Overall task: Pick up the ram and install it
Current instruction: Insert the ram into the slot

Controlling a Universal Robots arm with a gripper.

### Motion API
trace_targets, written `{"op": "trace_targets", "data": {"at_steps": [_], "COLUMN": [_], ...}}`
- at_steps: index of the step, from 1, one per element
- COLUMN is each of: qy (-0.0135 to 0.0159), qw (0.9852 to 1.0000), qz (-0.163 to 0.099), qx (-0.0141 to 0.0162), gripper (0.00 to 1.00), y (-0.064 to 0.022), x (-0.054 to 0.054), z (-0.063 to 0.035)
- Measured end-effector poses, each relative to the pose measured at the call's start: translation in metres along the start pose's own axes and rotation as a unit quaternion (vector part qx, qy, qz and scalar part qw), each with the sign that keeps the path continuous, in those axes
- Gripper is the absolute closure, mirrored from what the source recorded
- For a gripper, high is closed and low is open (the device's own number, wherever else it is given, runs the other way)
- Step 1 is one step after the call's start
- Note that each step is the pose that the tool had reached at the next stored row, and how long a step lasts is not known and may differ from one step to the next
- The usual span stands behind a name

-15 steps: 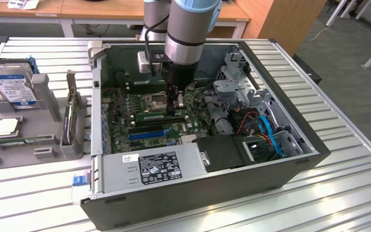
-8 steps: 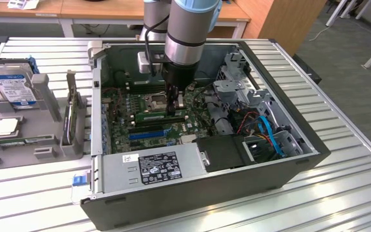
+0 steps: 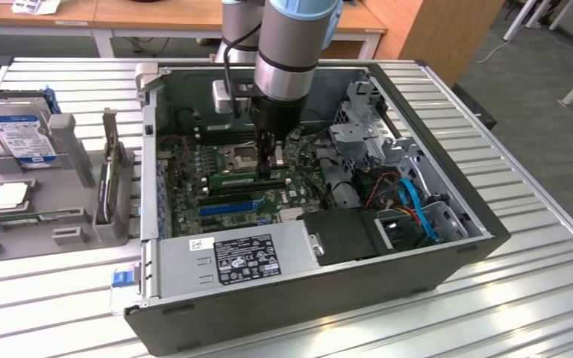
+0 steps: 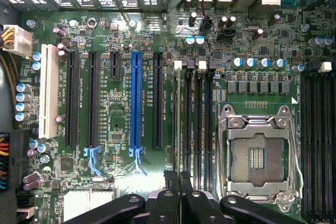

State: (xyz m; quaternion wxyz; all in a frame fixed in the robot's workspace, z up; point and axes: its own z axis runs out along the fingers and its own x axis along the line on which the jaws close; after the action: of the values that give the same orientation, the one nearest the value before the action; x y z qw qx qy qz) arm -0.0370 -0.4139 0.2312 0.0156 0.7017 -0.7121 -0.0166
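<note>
One robot arm reaches down into an open PC case on a slatted table, its gripper low over the mobo. The ram, a thin green stick, stands on edge in a slot btwn the CPU socket and the blue slot. It sits directly under the fingertips, which meet its top edge. In the wrist view the gripper has its fingers close together, with a small gap between them. Whether they nip the ram or just bear on it can't be told. The PSU sits at the case's near side. A hard drive stands in a grey rack at the exterior view's left, well apart from the ram.
</note>
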Motion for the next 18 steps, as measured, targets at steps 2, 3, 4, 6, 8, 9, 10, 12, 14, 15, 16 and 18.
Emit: {"op": "trace_targets", "data": {"at_steps": [2,3,4,6,8,9,10,12,14,15,16,18], "qy": [0.0000,-0.0001,-0.0002,-0.0001,-0.0001,0.0000,0.0001,0.0001,0.0001,0.0000,0.0000,-0.0001], "qw": [1.0000,1.0000,1.0000,1.0000,1.0000,1.0000,1.0000,1.0000,1.0000,1.0000,1.0000,1.0000], "qz": [0.000,0.000,0.000,0.000,0.000,0.000,0.000,0.000,0.000,0.000,0.000,0.000], "qx": [0.0000,0.0000,0.0001,0.0000,0.0000,0.0000,0.0000,0.0000,0.0000,0.0001,0.0001,0.0002], "gripper": [0.88,0.88,0.88,0.88,0.88,0.88,0.88,0.88,0.88,0.88,0.88,0.88], "y": [0.0000,0.0000,0.0000,0.0000,0.0000,0.0000,0.0000,0.0000,0.0000,0.0000,0.0000,0.0000], "x": [0.0000,-0.0002,-0.0005,-0.0006,-0.0006,-0.0006,-0.0006,-0.0006,-0.0006,-0.0006,-0.0006,-0.0006], "z": [0.0000,0.0001,0.0002,0.0001,0.0001,0.0001,0.0001,0.0006,0.0006,0.0007,0.0008,0.0013]}}
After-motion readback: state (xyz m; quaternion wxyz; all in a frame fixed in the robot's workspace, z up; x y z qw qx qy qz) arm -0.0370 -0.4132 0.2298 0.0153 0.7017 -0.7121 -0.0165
